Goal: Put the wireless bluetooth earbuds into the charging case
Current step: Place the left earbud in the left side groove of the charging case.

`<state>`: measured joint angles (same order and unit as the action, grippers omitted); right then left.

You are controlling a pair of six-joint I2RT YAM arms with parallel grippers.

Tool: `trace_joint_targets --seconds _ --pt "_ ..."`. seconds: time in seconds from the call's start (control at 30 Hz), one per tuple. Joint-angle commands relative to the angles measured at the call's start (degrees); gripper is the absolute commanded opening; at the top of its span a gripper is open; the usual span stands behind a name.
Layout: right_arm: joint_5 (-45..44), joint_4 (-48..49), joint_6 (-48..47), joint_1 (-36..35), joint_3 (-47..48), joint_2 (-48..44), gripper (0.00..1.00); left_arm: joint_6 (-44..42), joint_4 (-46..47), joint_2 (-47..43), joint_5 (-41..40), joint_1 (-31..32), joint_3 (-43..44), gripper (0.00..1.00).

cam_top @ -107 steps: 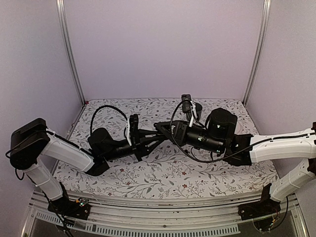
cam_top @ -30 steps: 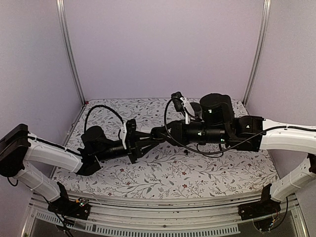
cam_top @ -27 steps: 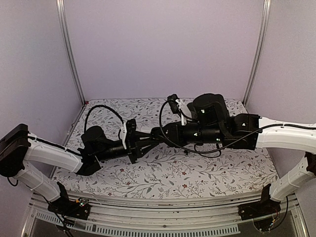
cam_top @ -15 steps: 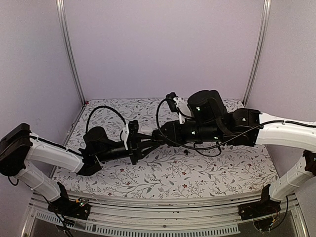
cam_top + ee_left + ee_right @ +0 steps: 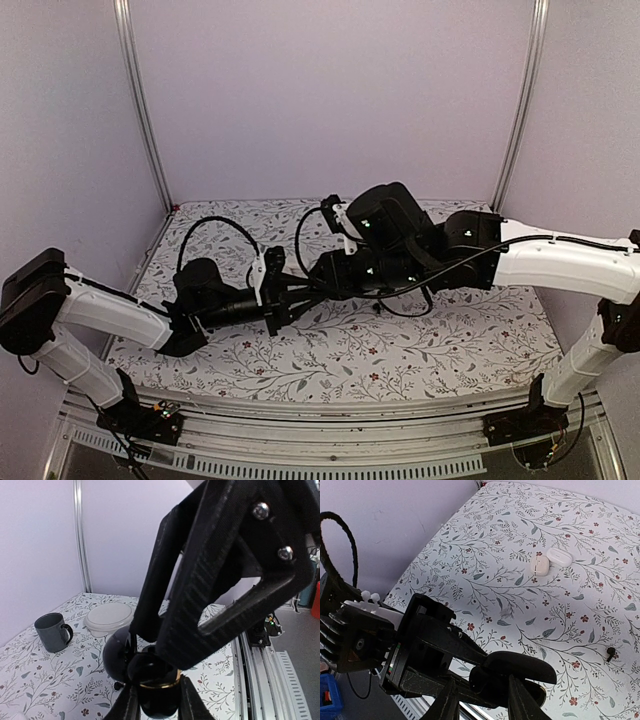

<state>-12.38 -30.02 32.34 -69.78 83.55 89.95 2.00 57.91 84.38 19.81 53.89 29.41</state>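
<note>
Fingers of my left gripper are clamped on the round black charging case, its lid swung open to one side, held up over the middle of the table. In the last few seconds my right gripper has turned almost in place, and it still sits directly over the open case. Its jaws are a little apart, and I can't make out an earbud between them. One black earbud lies loose near the table's middle, well apart from the case. My guess is that one goes in next.
</note>
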Motion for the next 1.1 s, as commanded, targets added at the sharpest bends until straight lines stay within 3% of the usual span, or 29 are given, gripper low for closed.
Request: trace_joint_targets --seconds 0.0,1.07 --pt "-2.4 -3.2 0.7 -0.4 3.2 1.4 0.35 0.5 -0.2 0.4 -0.4 0.1 0.8 0.0" --pt "-5.9 -8.5 1.5 -1.0 9.3 7.1 0.32 0.4 -2.2 0.1 -0.4 0.1 1.4 0.0"
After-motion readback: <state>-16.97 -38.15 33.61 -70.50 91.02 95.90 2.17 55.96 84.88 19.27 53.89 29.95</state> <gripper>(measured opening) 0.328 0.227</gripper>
